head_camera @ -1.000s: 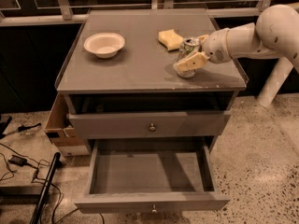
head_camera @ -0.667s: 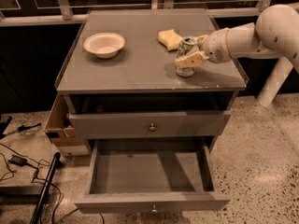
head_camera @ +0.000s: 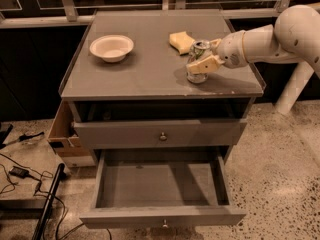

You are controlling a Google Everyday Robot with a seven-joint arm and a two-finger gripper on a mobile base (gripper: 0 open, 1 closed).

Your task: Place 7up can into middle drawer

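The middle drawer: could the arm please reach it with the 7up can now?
Probably yes: the gripper grips the 7up can on the tabletop, and the middle drawer is pulled out, its floor bare.

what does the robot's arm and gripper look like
Smooth, rounded white arm segments with a thin tan band near the wrist; no loose cables or markings show. The gripper, at the 7up can on the cabinet top, has cream-coloured fingers.
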